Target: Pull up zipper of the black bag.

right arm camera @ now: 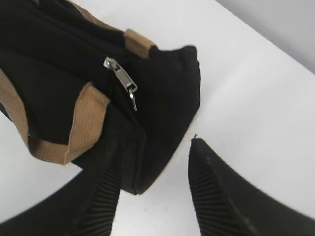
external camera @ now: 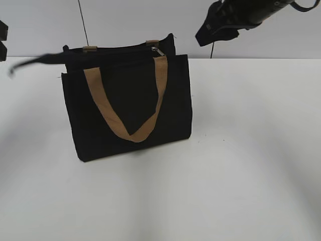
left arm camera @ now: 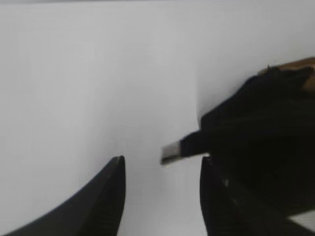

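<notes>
The black bag (external camera: 128,108) stands upright on the white table, its tan handle (external camera: 105,103) hanging down the front. The zipper runs along its top edge, with the silvery pull (external camera: 158,50) at the right end. In the right wrist view the pull (right arm camera: 123,78) hangs at the bag's (right arm camera: 167,88) end. My right gripper (right arm camera: 156,147) is open and empty, above and right of that end, also seen in the exterior view (external camera: 215,27). My left gripper (left arm camera: 162,196) is open and empty, beside the bag's left end (left arm camera: 261,137), close to the metal tip of the zipper's loose black tail.
The zipper's loose tail end sticks out to the left of the bag in the air. The white table (external camera: 241,150) spreads to the right and front of the bag. A grey wall stands behind.
</notes>
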